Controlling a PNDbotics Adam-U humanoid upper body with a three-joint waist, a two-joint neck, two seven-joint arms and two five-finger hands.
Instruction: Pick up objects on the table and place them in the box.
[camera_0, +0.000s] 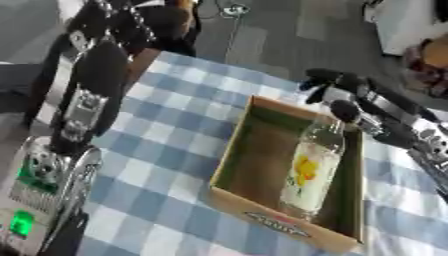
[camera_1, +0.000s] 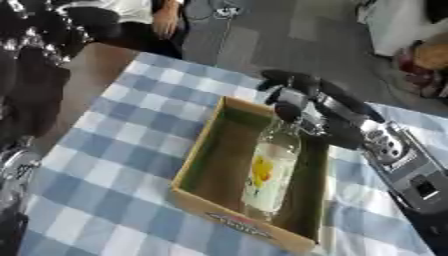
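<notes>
Task looks late-stage, as a judgement: 1 clear bottle (camera_0: 311, 170) is already inside the box (camera_1: 203, 150), and no other loose object shows on the blue-and-white checked tablecloth (camera_0: 166, 135) in either view. What is left, apparently, is only pulling the arm away; whether more items wait outside the views cannot be told.

The box is a shallow open cardboard tray, set askew on the cloth right of centre, a printed label on its near wall. The interior is dark green-brown. The bottle is the only thing in it: transparent, with a yellow-orange patch on its label, base toward the near wall, neck pointing to the far right corner. It seems to be leaning rather than flat, but whether the base rests on the box floor cannot be told.

The right hand (camera_1: 297, 100) comes in from the right and sits at the far rim of the box with fingers spread open at the bottle's neck and cap, so it reads as not holding the bottle. The cap itself is hidden by the fingers.

The left arm fills the left edge of the left eye view, raised and well apart from the box; its hand does not show clearly enough to tell its state.
</notes>
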